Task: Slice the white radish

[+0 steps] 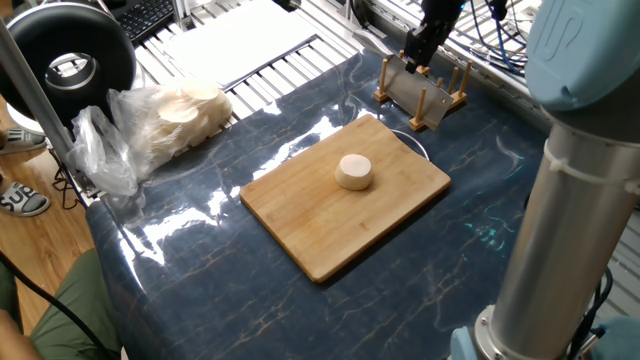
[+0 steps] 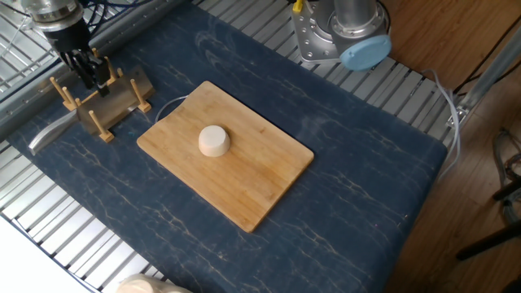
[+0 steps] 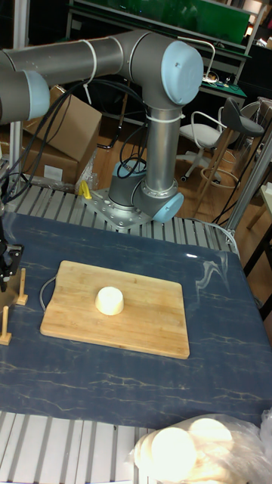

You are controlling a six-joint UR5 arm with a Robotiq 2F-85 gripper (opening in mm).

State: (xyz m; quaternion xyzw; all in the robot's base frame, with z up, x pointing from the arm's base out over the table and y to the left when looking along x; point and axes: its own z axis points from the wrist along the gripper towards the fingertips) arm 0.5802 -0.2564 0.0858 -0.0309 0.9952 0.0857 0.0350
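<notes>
Over the wooden rack (image 2: 104,99) at the board's ten o'clock in the other fixed view, the gripper (image 2: 91,73) is hanging with its dark fingers pointing down among the upright pegs, just above a grey blade-like piece (image 2: 122,94) that is standing in the rack. The fingers are sitting close together, but whether they are pinching anything or merely touching the rack cannot be told; their tips are blending into the pegs and the dark mat (image 2: 342,146). From one fixed view the gripper (image 1: 418,58) is showing only as a dark shape at the rack's (image 1: 424,94) far edge, its upper part cut off by the frame. The tall fixed view is catching just a sliver of the gripper (image 3: 6,266) at the left border. The white radish (image 2: 215,141) is sitting upright and whole near the middle of the cutting board (image 2: 269,179), well apart from the gripper. At seven o'clock from the board, pale slices in a plastic bag (image 1: 160,120) are lying on the table's edge.
</notes>
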